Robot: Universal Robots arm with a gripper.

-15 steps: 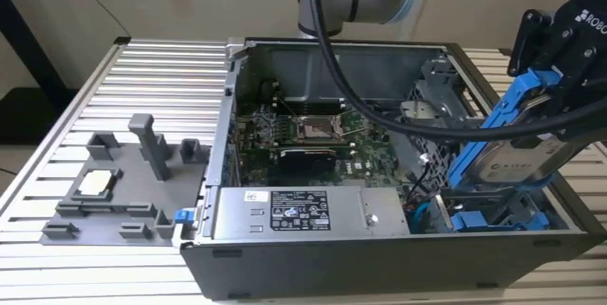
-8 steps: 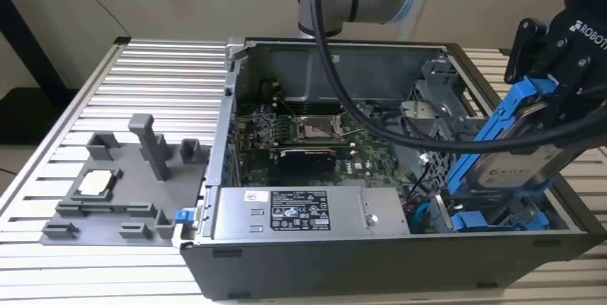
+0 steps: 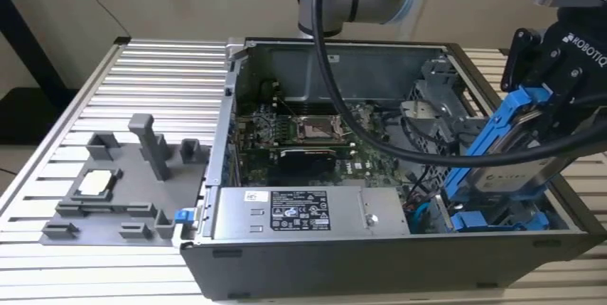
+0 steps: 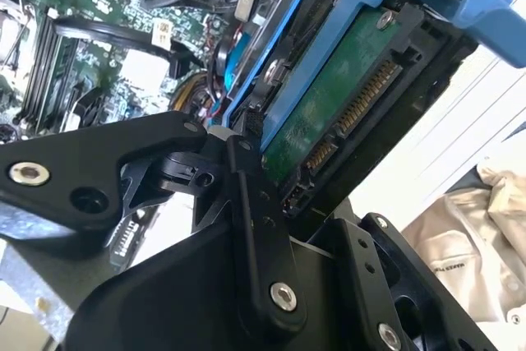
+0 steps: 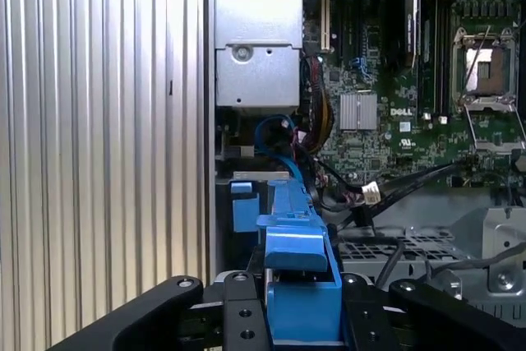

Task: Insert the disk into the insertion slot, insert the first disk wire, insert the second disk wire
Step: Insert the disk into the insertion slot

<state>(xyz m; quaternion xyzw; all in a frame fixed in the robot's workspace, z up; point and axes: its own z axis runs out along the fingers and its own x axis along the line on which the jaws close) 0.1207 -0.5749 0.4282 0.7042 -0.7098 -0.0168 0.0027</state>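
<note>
Now the gripper (image 3: pixel 542 116), clamped on the disk (image 3: pixel 507 170), holds it tilted one-to-seven o'clock, with the slot (image 3: pixel 484 218) at seven.

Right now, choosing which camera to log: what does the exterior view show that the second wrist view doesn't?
Exterior view: the whole open case, its power supply, and a grey fixture on the table. Second wrist view: the underside of the disk with its connector, close up. Both: the claw shut on the disk, and the motherboard.
</note>
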